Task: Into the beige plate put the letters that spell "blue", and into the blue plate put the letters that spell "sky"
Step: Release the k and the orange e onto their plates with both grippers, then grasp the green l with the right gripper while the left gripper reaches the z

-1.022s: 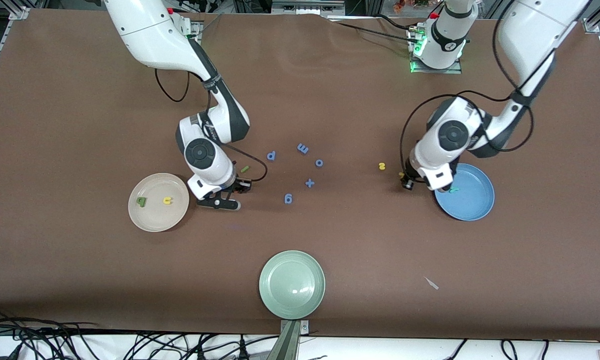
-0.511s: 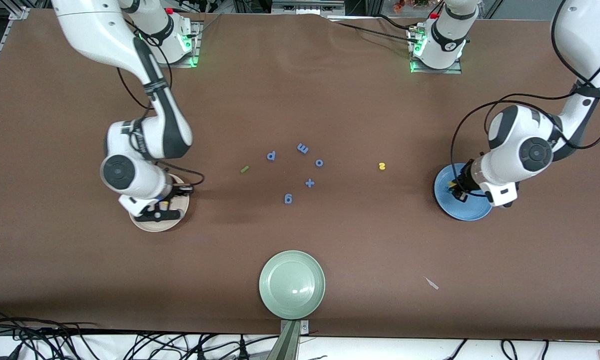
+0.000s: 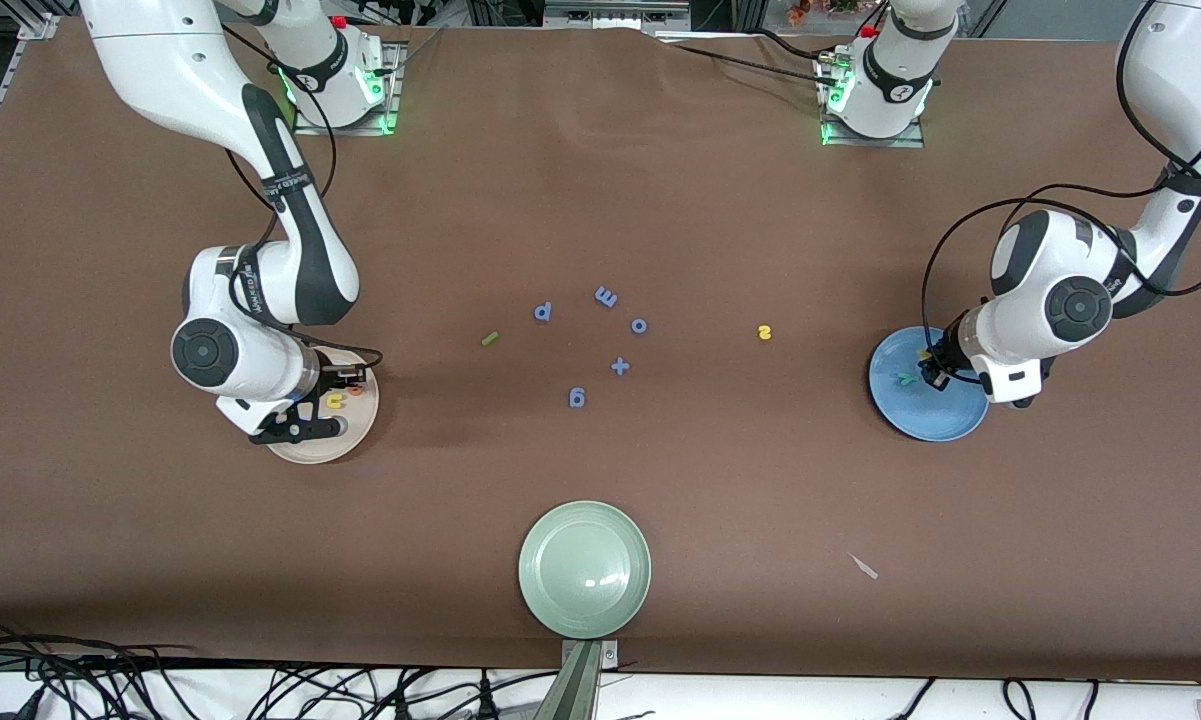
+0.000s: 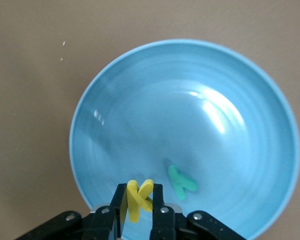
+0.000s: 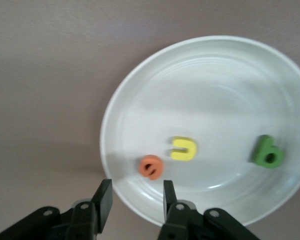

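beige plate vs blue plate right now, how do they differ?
The beige plate holds three loose letters, orange, yellow and green; the blue plate holds one, teal. The right gripper over the beige plate is open and empty; the left gripper over the blue plate is shut on the yellow k. Both are round and plain.

You see the beige plate [image 5: 210, 130] holding the orange e [image 5: 151, 167], yellow u [image 5: 183, 148] and olive b [image 5: 267, 151], while the blue plate [image 4: 190, 100] holds the teal y [image 4: 181, 181], the yellow k [image 4: 138, 196] pinched above its rim.
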Motion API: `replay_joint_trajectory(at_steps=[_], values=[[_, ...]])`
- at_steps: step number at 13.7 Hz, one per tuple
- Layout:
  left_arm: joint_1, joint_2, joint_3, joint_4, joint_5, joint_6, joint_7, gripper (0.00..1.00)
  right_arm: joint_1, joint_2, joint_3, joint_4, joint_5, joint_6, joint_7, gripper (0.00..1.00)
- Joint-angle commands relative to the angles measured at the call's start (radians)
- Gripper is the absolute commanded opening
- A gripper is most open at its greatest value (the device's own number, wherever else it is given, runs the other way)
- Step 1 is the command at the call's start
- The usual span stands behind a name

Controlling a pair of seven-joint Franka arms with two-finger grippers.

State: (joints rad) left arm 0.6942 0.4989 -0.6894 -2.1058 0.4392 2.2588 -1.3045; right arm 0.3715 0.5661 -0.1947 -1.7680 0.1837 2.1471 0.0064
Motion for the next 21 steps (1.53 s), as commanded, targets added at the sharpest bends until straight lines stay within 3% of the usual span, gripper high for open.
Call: replay_joint_trajectory(at_steps=[1, 2, 6, 12, 15, 19, 21], values=[[0.011, 0.003, -0.012, -0.020, 0.033, -0.001, 0.017, 0.40, 0.014, -0.020, 0.026, -0.004, 0.037, -0.010, 0.085, 0.50], [0.005, 0.003, -0.015, -0.017, 0.033, 0.001, 0.011, 0.44, 0.017, -0.020, 0.043, -0.002, 0.037, -0.010, 0.136, 0.50], [0.001, -0.005, -0.041, -0.005, 0.012, -0.011, -0.012, 0.47, 0.062, -0.014, 0.112, -0.005, 0.037, 0.019, 0.432, 0.53], [-0.015, -0.006, -0.226, -0.042, -0.031, -0.001, -0.231, 0.47, 0.224, 0.043, 0.110, -0.039, 0.034, 0.166, 0.794, 0.53], [-0.105, 0.010, -0.228, -0.049, -0.027, 0.030, -0.408, 0.47, 0.244, 0.043, 0.110, -0.111, 0.034, 0.246, 0.837, 0.53], [-0.179, 0.039, -0.217, -0.069, -0.007, 0.148, -0.590, 0.47, 0.257, 0.043, 0.112, -0.120, 0.034, 0.249, 0.892, 0.52], [-0.223, 0.071, -0.214, -0.072, 0.131, 0.147, -0.599, 0.47, 0.267, 0.041, 0.112, -0.125, 0.033, 0.247, 0.923, 0.52]])
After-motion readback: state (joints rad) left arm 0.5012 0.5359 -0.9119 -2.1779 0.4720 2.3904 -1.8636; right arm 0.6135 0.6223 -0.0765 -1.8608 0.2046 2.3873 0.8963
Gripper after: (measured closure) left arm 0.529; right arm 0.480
